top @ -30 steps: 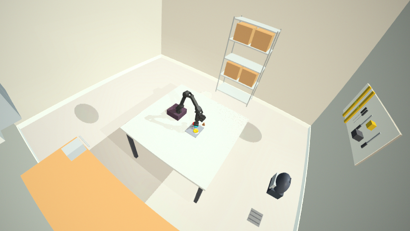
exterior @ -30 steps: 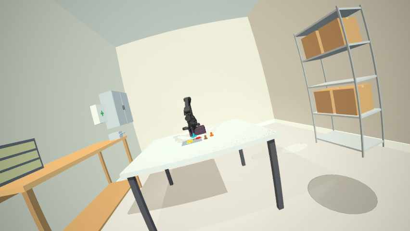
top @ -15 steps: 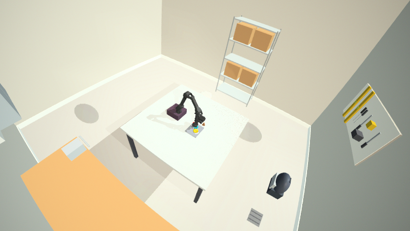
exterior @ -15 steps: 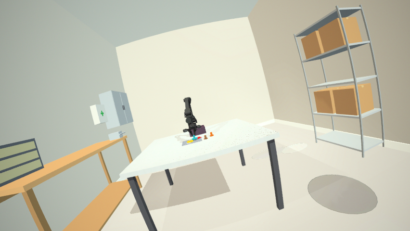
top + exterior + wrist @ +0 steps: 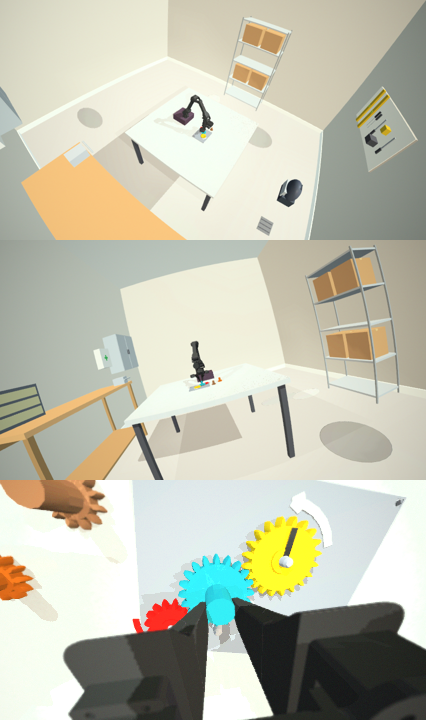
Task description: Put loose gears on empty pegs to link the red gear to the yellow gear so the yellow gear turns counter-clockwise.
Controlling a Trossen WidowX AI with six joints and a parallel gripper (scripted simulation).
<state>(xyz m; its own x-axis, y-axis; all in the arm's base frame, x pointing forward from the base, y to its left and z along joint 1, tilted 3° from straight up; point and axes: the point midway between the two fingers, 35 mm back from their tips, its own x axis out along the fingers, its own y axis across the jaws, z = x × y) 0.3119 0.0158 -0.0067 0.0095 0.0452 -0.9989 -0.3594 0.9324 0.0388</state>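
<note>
My gripper (image 5: 219, 605) (image 5: 201, 381) is shut on the upright handle of the cyan gear (image 5: 215, 575) (image 5: 203, 133) (image 5: 202, 383). The cyan gear is low at the grey board (image 5: 175, 520) (image 5: 192, 389), between the red gear (image 5: 165, 615) (image 5: 206, 383) and the yellow gear (image 5: 270, 575) (image 5: 203, 136) (image 5: 197, 386). Its rim is close to both in the wrist view; whether it sits flat or its teeth mesh I cannot tell. A pale peg (image 5: 216, 627) shows just below the handle. The brown gear (image 5: 90, 510) (image 5: 211, 129) (image 5: 213, 382) and orange gear (image 5: 15, 577) (image 5: 219, 379) stand on the table.
The white arrow (image 5: 320, 520) curves beside the yellow gear. Part of the red arrow (image 5: 136, 626) shows left of the red gear. The arm's dark purple base block (image 5: 183, 116) (image 5: 210, 374) stands behind the board. My fingers hide part of the board and red gear in the wrist view.
</note>
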